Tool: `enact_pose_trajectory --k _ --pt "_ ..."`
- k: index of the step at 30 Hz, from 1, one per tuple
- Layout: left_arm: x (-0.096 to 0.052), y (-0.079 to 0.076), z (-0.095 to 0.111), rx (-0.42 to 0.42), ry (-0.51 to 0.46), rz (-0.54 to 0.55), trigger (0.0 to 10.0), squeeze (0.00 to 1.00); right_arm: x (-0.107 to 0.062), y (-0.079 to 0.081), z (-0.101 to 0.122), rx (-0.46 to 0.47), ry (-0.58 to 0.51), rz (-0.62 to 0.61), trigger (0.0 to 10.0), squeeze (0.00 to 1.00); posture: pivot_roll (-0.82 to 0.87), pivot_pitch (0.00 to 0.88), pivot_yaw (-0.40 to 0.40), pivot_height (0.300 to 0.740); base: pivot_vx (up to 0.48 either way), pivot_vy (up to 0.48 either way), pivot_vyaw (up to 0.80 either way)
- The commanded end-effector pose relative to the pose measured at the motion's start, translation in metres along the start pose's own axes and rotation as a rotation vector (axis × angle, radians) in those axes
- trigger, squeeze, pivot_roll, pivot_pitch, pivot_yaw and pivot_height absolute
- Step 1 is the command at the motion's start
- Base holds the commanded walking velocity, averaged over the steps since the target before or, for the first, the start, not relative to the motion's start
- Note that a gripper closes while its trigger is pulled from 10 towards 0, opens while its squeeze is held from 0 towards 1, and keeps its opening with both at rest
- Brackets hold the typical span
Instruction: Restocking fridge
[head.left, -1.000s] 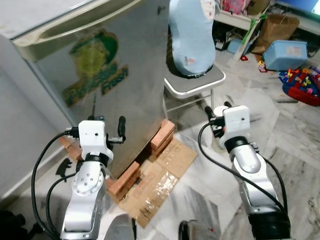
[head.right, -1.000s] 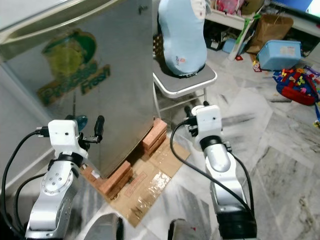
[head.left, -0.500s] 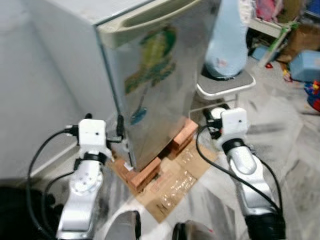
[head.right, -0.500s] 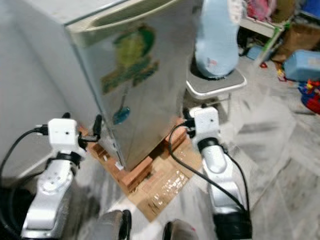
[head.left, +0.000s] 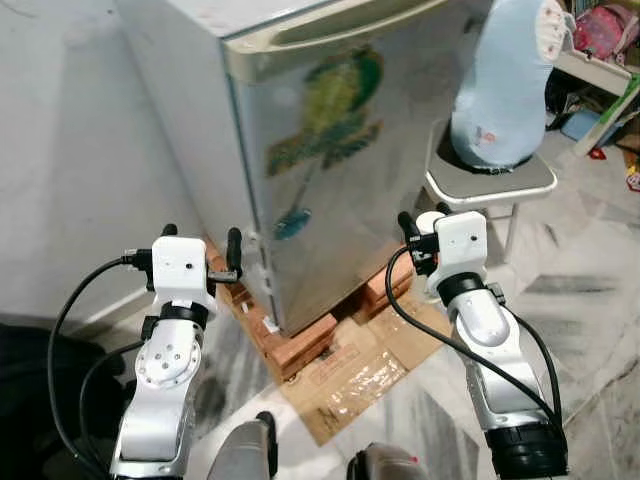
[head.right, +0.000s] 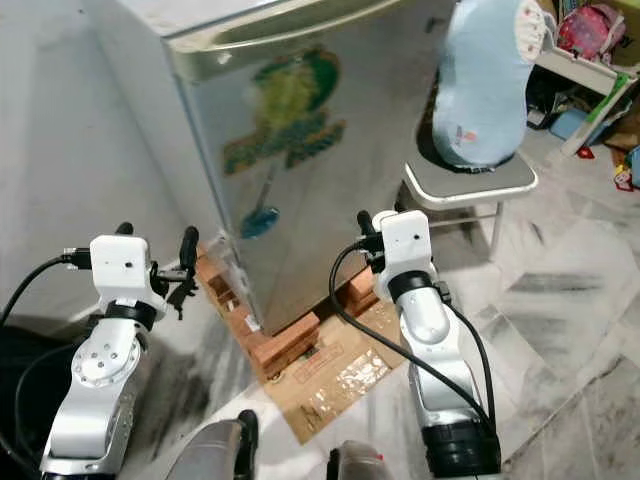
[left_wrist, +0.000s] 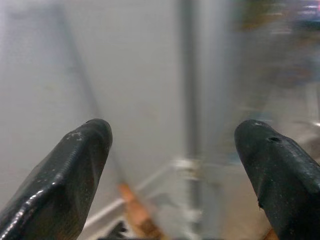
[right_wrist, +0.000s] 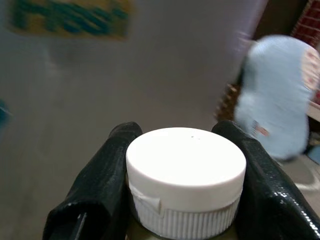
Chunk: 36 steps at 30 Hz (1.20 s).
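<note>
Clearly, right end effector (right_wrist: 185, 175) grips a white-capped bottle (right_wrist: 186, 172) between its fingers; left end effector (left_wrist: 175, 150) gapes empty.

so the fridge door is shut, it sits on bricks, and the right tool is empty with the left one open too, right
Not quite: the right tool is not empty. The right wrist view shows its two black fingers closed on a container with a white ribbed screw cap. The rest holds: the silver fridge has its door shut and sits on red bricks, and the left tool is open.
</note>
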<state>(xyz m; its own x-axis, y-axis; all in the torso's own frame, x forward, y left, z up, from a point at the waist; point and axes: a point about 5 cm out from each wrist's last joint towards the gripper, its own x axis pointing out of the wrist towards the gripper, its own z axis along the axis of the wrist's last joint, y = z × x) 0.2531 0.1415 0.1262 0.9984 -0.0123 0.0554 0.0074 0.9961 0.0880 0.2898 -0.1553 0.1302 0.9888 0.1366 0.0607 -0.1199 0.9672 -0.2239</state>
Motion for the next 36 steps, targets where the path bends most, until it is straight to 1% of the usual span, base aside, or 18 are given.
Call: enact_pose_trajectory --k 1,6,12,13,18,22,24,26,30,32,36 --pt "-0.001 0.001 -0.001 0.017 0.007 0.003 10.0 0.0 0.002 -0.001 0.009 0.004 -0.045 -0.007 10.0 0.0 0.04 0.135 -0.027 0.74 0.0 -0.409 0.0" --pt "-0.001 0.001 -0.002 -0.005 0.001 0.026 10.0 0.0 0.002 -0.001 0.009 0.003 -0.044 -0.003 10.0 0.0 0.04 0.136 -0.032 0.74 0.0 -0.052 0.0" --pt "0.0 0.005 -0.006 0.022 0.029 0.072 10.0 0.0 0.003 -0.002 0.01 0.003 -0.045 -0.002 10.0 0.0 0.04 0.133 -0.037 0.74 0.0 0.0 0.0" --pt "0.0 0.006 -0.007 0.037 0.035 0.078 10.0 0.0 0.003 -0.002 0.01 0.009 -0.045 -0.004 10.0 0.0 0.04 0.132 -0.039 0.74 0.0 0.0 0.0" --pt "0.002 0.005 -0.008 0.016 0.038 0.063 10.0 0.0 0.003 -0.004 0.009 0.018 -0.036 -0.013 10.0 0.0 0.03 0.129 -0.043 0.74 0.0 0.0 0.0" --pt "0.009 0.01 -0.007 0.004 0.037 0.102 10.0 0.0 0.003 -0.007 0.007 0.019 -0.023 -0.02 10.0 0.0 0.03 0.127 -0.046 0.74 0.0 0.0 -0.7" --pt "0.011 0.015 -0.008 0.007 0.039 0.146 10.0 0.0 0.001 -0.009 0.007 0.002 -0.025 -0.02 10.0 0.0 0.02 0.122 -0.048 0.74 0.0 0.0 -0.4" --pt "0.012 0.017 -0.008 0.008 0.041 0.165 10.0 0.0 0.001 -0.009 0.007 -0.012 -0.027 -0.011 10.0 0.0 0.02 0.121 -0.049 0.74 0.0 0.0 0.0" --pt "0.012 0.016 -0.009 0.024 0.043 0.161 10.0 0.0 0.0 -0.009 0.007 -0.038 -0.033 0.004 10.0 0.0 0.01 0.118 -0.049 0.74 0.0 0.0 0.0" --pt "0.011 0.014 -0.009 0.017 0.04 0.154 10.0 0.0 0.0 -0.008 0.008 -0.06 -0.034 0.008 10.0 0.0 0.01 0.116 -0.051 0.74 0.0 0.0 0.8" --pt "0.011 0.013 -0.008 0.013 0.034 0.152 10.0 0.0 0.001 -0.007 0.007 -0.05 -0.034 0.008 10.0 0.0 0.01 0.116 -0.053 0.74 0.0 0.0 0.8"
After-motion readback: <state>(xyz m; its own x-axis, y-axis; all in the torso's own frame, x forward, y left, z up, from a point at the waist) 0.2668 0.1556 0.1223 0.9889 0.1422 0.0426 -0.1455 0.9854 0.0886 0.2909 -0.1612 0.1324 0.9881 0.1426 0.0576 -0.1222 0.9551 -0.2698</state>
